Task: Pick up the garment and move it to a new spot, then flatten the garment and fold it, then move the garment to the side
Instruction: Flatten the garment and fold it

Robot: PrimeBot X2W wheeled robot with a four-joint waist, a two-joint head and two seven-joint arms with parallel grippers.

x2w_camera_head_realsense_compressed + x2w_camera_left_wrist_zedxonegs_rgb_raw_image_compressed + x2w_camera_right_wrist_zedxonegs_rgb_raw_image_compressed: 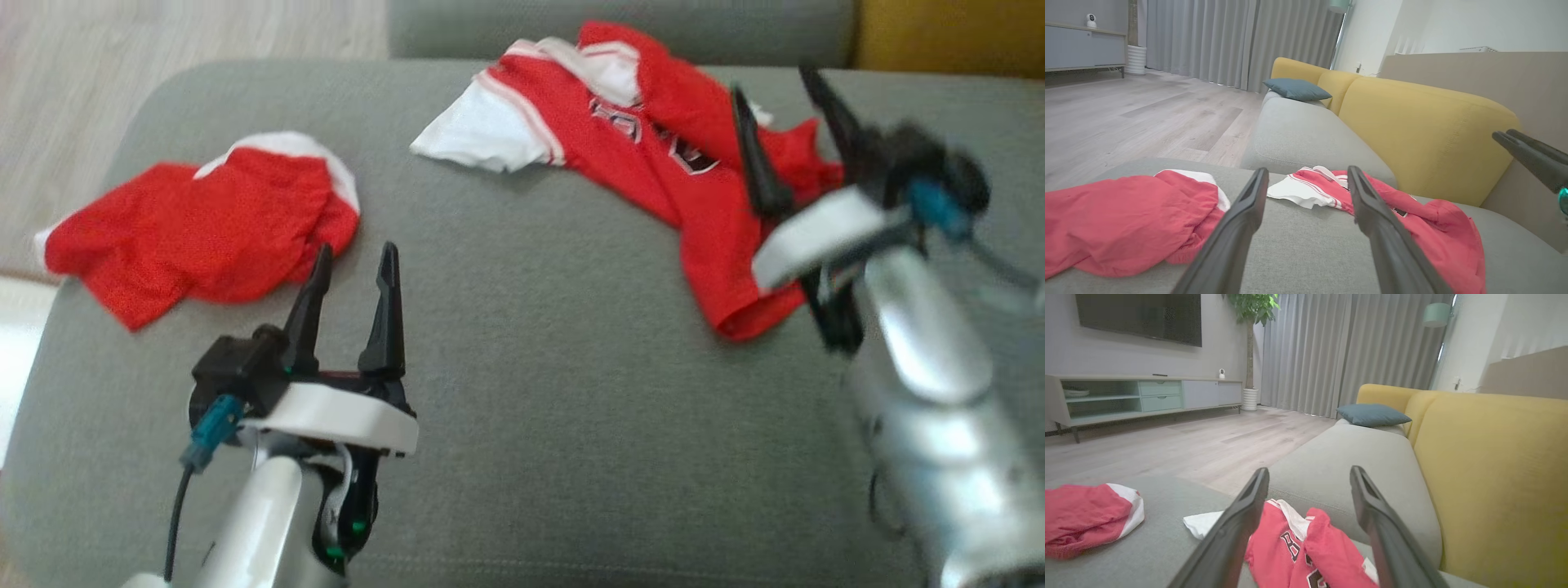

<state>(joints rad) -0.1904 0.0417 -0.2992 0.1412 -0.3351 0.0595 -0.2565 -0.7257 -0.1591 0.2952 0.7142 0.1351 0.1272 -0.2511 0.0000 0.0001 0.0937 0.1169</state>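
Observation:
A crumpled red jersey garment (645,155) with a white sleeve and dark lettering lies at the back right of the grey seat cushion (539,367). My right gripper (774,82) hovers open over its right part, nothing between the fingers. In the right wrist view that gripper (1309,470) stands above the jersey (1298,547). A second red garment (204,229) with white trim lies bunched at the left. My left gripper (357,247) is open just right of it, apart from the cloth. The left wrist view has the open gripper (1307,170) between both garments (1126,216) (1429,220).
The yellow backrest (1433,130) rises behind the cushion on the right. A blue pillow (1296,89) lies on the farther seat. Wooden floor (163,41) lies beyond the cushion's left edge. A low TV cabinet (1126,396) stands across the room.

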